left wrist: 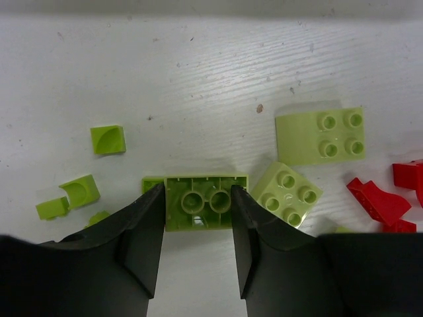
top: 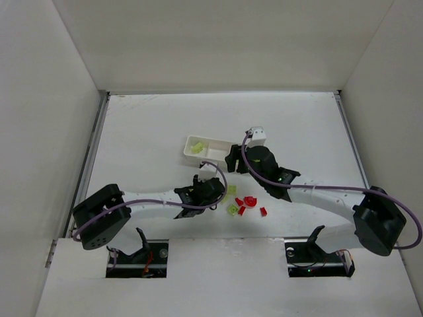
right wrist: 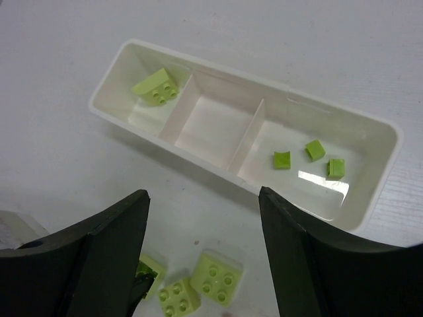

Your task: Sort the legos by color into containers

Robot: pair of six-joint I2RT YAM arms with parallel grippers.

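Two hazards from here. Could lose the lime brick on the lift: pinched underside-up by the left tool at the very tips only, so liable to pivot or pop out. Could also drag the studded green neighbour, touching or just beside the tool's right finger. Further worry: crowding at the tray, with the right tool hovering over its near side, in the way of any drop there.

Left tool: narrowed to the brick's width, pressed on both sides as far as visible. Lifted or resting on the worktop: cannot tell.

Right tool: spread wide, holding nothing.

Green already in both end compartments: one studded brick, three small pieces. Nothing in the middle one. Loose on the worktop: red legos.
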